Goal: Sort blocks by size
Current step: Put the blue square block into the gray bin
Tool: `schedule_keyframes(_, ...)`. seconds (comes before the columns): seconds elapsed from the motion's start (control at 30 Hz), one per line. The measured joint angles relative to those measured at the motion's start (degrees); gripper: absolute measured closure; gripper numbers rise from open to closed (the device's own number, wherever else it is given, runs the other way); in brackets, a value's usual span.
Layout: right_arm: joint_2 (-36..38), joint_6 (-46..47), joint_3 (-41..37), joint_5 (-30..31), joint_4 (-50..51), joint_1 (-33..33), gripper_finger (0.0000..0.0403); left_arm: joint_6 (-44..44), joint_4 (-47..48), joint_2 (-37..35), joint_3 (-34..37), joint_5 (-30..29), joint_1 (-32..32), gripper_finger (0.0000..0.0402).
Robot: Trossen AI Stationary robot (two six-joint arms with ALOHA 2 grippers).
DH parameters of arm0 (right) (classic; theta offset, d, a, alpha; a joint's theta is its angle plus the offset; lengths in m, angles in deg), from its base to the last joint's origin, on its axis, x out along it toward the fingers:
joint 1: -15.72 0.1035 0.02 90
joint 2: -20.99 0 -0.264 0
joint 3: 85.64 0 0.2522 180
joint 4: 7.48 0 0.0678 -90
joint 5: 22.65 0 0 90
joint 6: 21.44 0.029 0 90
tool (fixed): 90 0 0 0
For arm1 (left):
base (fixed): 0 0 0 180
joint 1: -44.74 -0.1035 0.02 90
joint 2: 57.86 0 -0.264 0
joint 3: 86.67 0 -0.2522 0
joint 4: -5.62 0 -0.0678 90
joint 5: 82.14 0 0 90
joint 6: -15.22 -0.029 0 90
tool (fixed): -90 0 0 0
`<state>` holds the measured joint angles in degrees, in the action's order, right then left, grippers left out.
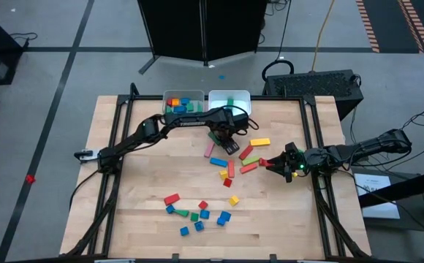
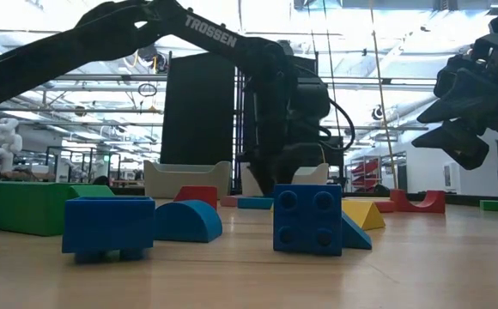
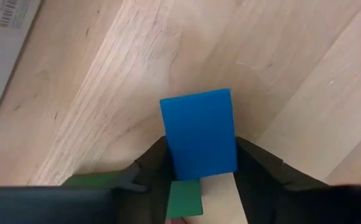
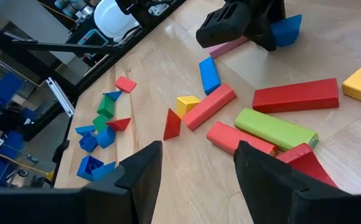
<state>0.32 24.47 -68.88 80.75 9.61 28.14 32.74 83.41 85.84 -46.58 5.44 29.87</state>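
Note:
My left gripper (image 1: 228, 145) reaches over the table's far middle, just in front of the two pale bins, and is shut on a blue block (image 3: 199, 134). A green block (image 3: 183, 199) shows below it. My right gripper (image 1: 278, 163) is open and empty, raised above the table (image 2: 468, 94) at the right. It stands beside a red arch block (image 4: 305, 163) and a green bar (image 4: 274, 129). Red, blue, yellow and pink bars lie loose in the middle (image 1: 235, 162). Small blue, green and red blocks lie nearer the front (image 1: 197, 212). My left gripper pinches the blue block by two opposite sides (image 3: 171, 155) between its two fingers (image 3: 258, 171). The fingers come from above, pointing down. The block's far end sticks out past the fingertips, as the right wrist view (image 4: 286, 30) also shows. Whether it is clear of the table, I cannot tell.
The left bin (image 1: 183, 102) holds several coloured blocks and the right bin (image 1: 229, 98) a green one; both stand at the far edge. A yellow block (image 1: 260, 142) lies right of my left gripper. Bare wood lies at the table's left (image 1: 131, 197) and near right.

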Motion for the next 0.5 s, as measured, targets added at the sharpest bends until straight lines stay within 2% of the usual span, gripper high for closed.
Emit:
schedule_keyframes(0.1,0.0,0.2,0.0,0.0,0.0,0.0,0.0209,0.0,0.1,-0.1,0.0,0.3,0.1,0.0276)
schedule_keyframes(0.3,0.0,0.4,0.0,0.0,0.0,0.0,0.0209,0.1,0.5,-0.7,-1.6,1.3,1.4,0.0277)
schedule_keyframes(0.43,0.0,0.6,0.0,0.1,0.0,0.0,0.0209,0.0,2.6,-5.1,-2.3,2.0,2.1,0.0277)
schedule_keyframes(0.5,0.0,0.7,0.0,0.1,0.0,0.0,0.0209,-0.9,4.8,-7.8,-2.4,0.3,1.7,0.0277)
